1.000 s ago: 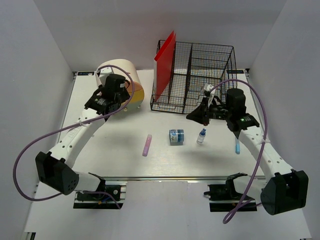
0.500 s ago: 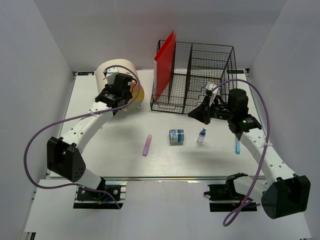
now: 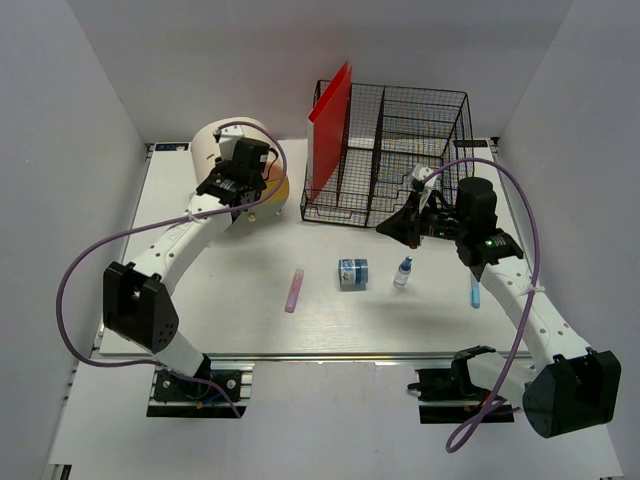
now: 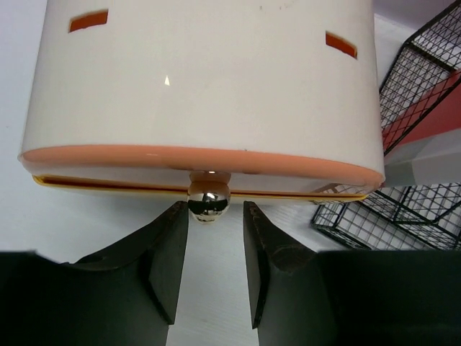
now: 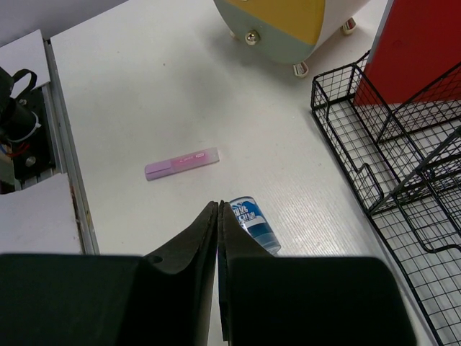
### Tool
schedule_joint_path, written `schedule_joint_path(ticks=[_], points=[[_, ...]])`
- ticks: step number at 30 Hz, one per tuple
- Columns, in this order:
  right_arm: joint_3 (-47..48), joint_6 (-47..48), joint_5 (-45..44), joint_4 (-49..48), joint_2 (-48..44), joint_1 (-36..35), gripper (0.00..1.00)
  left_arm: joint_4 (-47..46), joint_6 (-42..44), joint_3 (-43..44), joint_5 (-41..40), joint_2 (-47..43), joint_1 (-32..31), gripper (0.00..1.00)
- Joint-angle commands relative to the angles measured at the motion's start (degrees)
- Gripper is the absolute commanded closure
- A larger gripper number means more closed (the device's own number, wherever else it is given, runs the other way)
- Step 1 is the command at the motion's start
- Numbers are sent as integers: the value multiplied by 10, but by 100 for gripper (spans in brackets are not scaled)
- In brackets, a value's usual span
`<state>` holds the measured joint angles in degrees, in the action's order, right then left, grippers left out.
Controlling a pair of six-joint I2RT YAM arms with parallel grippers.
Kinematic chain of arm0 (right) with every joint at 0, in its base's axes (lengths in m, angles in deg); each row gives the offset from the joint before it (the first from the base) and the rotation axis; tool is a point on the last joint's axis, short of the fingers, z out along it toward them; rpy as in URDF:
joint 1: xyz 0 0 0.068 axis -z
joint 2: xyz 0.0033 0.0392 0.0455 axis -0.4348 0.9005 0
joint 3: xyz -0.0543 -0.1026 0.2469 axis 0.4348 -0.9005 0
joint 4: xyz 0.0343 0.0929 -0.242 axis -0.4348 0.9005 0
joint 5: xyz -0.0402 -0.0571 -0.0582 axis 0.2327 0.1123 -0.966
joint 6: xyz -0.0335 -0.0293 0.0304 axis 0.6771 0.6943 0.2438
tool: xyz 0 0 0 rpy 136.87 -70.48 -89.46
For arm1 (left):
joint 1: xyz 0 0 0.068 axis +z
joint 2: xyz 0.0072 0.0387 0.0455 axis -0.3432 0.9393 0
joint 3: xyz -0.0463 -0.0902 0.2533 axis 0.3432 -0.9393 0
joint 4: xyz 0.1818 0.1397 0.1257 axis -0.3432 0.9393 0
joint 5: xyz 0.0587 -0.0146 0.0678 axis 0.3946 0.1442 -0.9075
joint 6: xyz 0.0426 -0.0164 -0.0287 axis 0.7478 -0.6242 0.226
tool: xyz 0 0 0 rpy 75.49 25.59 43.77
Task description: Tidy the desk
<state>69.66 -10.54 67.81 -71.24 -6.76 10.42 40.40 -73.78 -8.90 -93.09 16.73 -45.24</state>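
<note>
The desk (image 3: 340,325) spreads out ahead of you, metal rail along its near edge, and everything to be tidied sits on it. At the far right stands the black wire basket (image 3: 410,130), with a red board (image 3: 330,130) upright at its left end. Just left of that is the cream-and-orange drawer box (image 4: 202,79), where your work is.

Your left gripper (image 4: 214,214) is up at the box front with its fingers apart, one on each side of the shiny round knob (image 4: 208,202). One finger looks to be touching the knob or nearly so, and the other has a clear gap.

You seem about to open the drawer. Centre the knob between the fingers first, so both meet it together. Then clamp firmly and pull slowly, straight out along the drawer's line. The box stands on small ball feet and will likely slide or tip if you tug off-axis.

Your right gripper (image 5: 217,209) has its fingers pressed together on nothing and hovers before the basket. Keep it clear.

The pink stick (image 3: 294,290), blue-labelled jar (image 3: 352,273), small bottle (image 3: 403,272) and blue pen (image 3: 474,292) lie loose on the open desk.
</note>
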Motion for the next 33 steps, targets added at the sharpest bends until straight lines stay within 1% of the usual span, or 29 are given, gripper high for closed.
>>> schedule_joint_path(ticks=[1,9,13,17,19,26,28,29,32,33], points=[[13,10,1,-12,-2,5,92,-7,17,28,-21,10,5,54],[13,10,6,-11,-2,10,92,-4,31,34,-27,12,5,55],[14,8,11,-10,-1,14,91,-16,41,25,-33,10,5,52],[14,6,15,-11,-1,17,91,-25,46,21,-36,11,5,52],[13,6,16,-11,-2,18,92,-29,48,18,-36,13,10,55],[14,6,20,-11,1,22,91,-35,48,9,-24,6,10,75],[13,4,20,-11,0,23,91,-37,47,3,-17,-1,10,77],[13,5,20,-10,1,23,91,-36,45,-3,-13,-4,10,81],[13,3,21,-11,1,25,91,-39,45,-11,5,-23,10,84],[13,4,22,-11,1,26,91,-41,45,-19,11,-27,10,87]])
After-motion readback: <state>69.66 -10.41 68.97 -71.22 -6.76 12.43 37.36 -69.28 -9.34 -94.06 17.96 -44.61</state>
